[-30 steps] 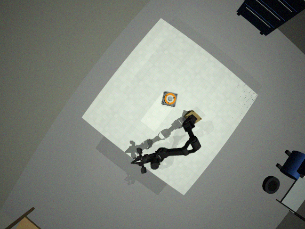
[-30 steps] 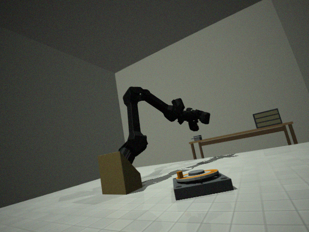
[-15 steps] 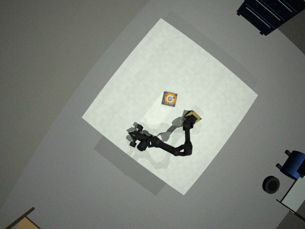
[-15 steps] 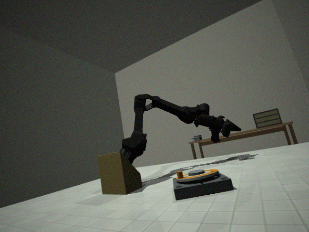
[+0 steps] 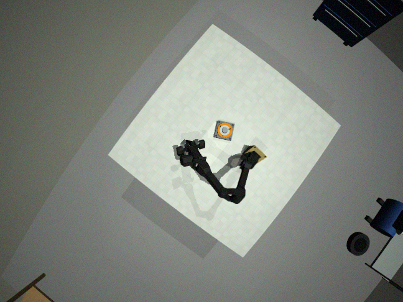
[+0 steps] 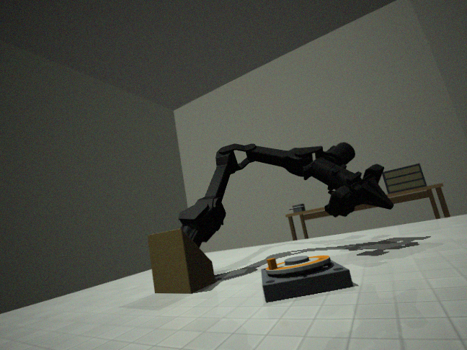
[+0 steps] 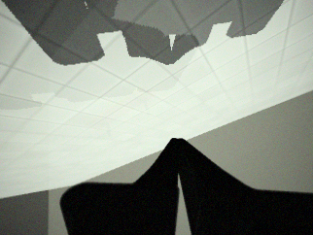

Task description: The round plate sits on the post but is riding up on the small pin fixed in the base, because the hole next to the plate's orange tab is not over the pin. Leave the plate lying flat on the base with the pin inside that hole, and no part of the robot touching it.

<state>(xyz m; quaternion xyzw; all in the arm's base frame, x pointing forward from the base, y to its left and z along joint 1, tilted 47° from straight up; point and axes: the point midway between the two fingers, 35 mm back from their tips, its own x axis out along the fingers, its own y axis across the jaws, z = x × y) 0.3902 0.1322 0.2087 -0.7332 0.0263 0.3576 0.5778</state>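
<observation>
The round plate has an orange ring and sits tilted on the dark square base, around the grey post. Its orange tab sticks up at the left edge in the exterior view. I cannot make out the pin. My gripper is shut and empty. It hangs in the air well off to one side of the base, touching nothing. The wrist view shows only floor tiles and shadows, not the plate.
The arm stands on a tan box close to the base. A wooden table with a crate stands by the far wall. A blue cabinet, a blue chair and a tyre lie off the tiled floor.
</observation>
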